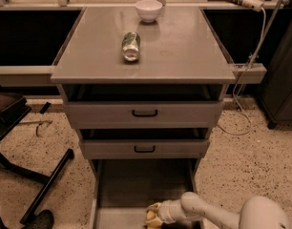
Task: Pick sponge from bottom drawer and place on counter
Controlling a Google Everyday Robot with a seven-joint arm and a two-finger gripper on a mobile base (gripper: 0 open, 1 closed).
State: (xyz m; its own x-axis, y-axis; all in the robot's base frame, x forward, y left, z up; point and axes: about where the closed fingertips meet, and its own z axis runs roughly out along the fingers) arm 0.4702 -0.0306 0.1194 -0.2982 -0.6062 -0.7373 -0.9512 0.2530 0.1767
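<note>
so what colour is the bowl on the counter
White bowl, camera view, at the counter far edge; the end effector is low in the bottom drawer.

Gripper [152,216] inside bottom drawer [135,184]

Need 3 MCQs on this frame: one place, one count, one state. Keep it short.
1. How many things sit on the counter? A one; B two; C four.
2. Where is the tool? A above the counter; B out of view; C down in the open bottom drawer.
3. The can is: A lying on its side; B upright; C held by the tool.

Key: 1 B, only the can and a white bowl are on it. 2 C, the tool reaches in low over the drawer floor. 3 A, its length runs along the counter, one end towards the camera.
</note>
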